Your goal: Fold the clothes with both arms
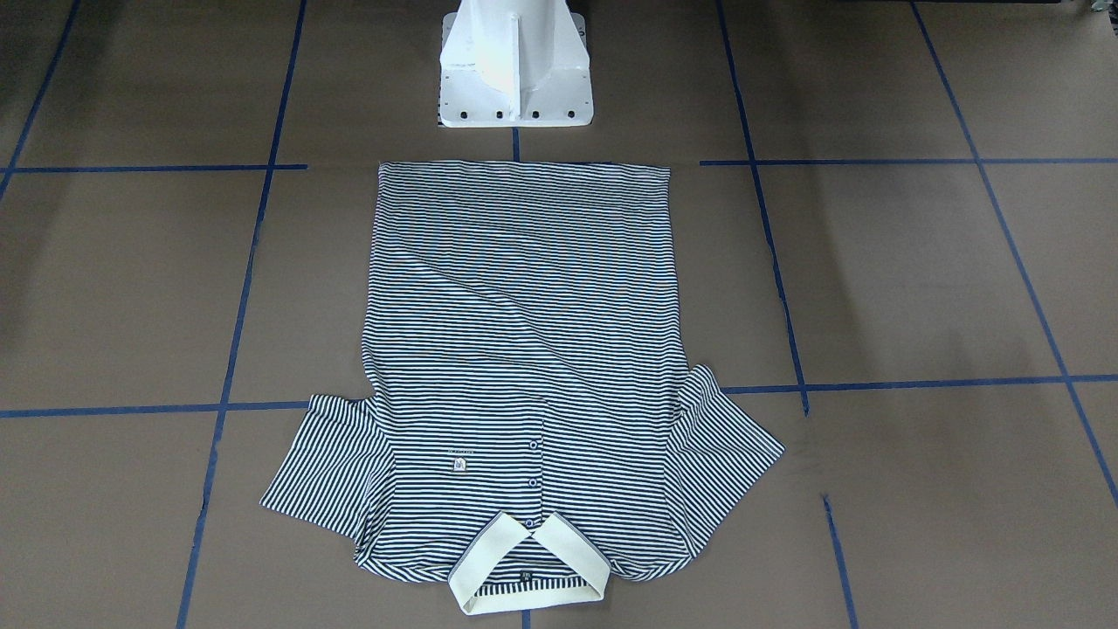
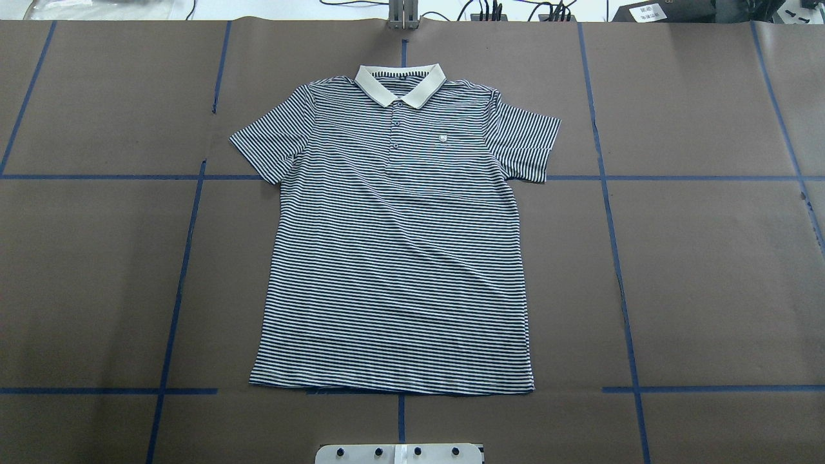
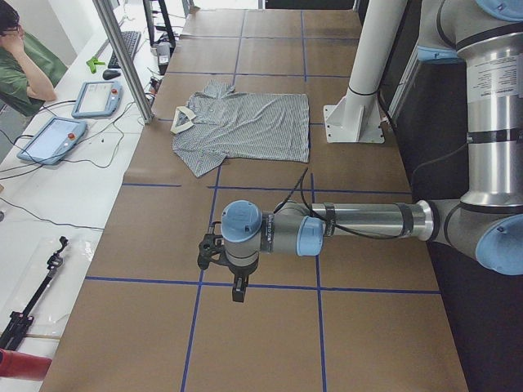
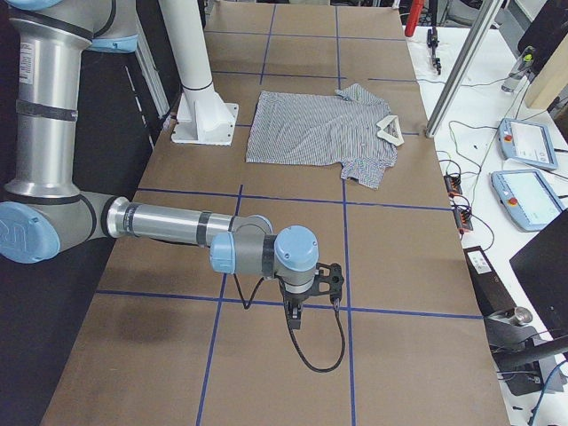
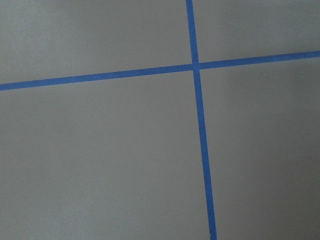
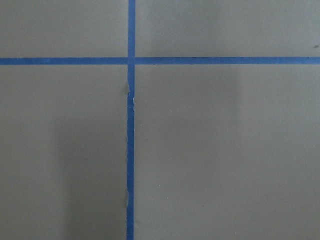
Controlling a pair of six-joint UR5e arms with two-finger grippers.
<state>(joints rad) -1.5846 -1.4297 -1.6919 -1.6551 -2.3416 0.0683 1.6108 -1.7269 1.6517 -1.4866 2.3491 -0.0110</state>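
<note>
The striped polo shirt [image 2: 396,258] lies flat and spread out, face up, in the middle of the brown table. Its cream collar [image 2: 399,84] is at the far edge and its hem is near the pedestal. It also shows in the front view [image 1: 524,332]. My left arm's gripper [image 3: 238,292] hangs over bare table far to the left of the shirt [image 3: 245,122]. My right arm's gripper [image 4: 295,319] hangs over bare table far to the right of the shirt [image 4: 311,129]. I cannot tell whether either is open or shut. Both wrist views show only table and blue tape.
The white pedestal base [image 1: 515,70] stands just behind the shirt's hem. Blue tape lines [image 2: 187,245] grid the table. A white bench with teach pendants [image 3: 53,139] and a metal post [image 3: 122,57] runs along the far edge. An operator [image 3: 20,57] sits there.
</note>
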